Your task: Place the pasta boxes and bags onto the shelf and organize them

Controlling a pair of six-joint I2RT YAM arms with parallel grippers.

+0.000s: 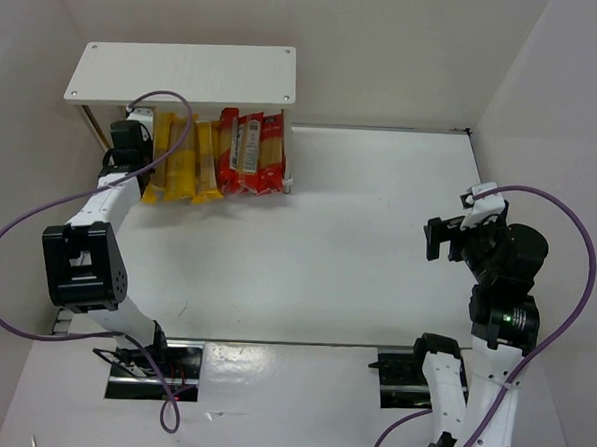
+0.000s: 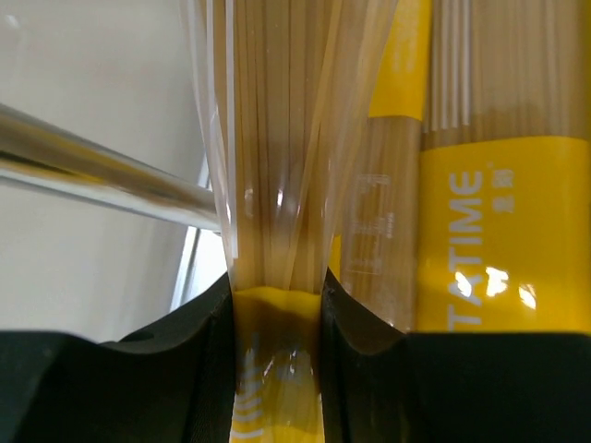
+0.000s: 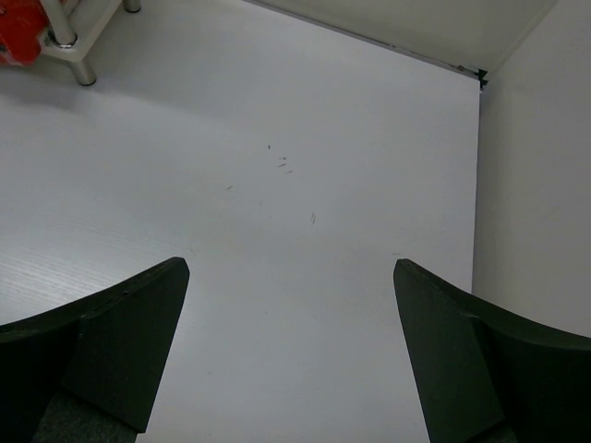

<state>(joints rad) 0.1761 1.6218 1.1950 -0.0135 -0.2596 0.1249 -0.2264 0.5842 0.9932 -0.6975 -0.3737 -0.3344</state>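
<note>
The white shelf (image 1: 186,72) stands at the back left. Under its top, several yellow pasta packs (image 1: 187,163) and a few red ones (image 1: 252,156) lie side by side. My left gripper (image 1: 133,140) is at the left end of the row. In the left wrist view it (image 2: 275,281) is shut on the leftmost yellow pack (image 2: 277,185), whose clear window shows tan spaghetti. Another yellow pack (image 2: 503,221) lies right beside it. My right gripper (image 1: 446,236) is open and empty over the bare table (image 3: 291,268), far from the shelf.
A metal rail of the shelf (image 2: 102,175) runs just left of the held pack. The right wrist view shows a shelf leg (image 3: 83,74) and a red pack end (image 3: 18,32) at its top left. Walls close in the table at the back and right.
</note>
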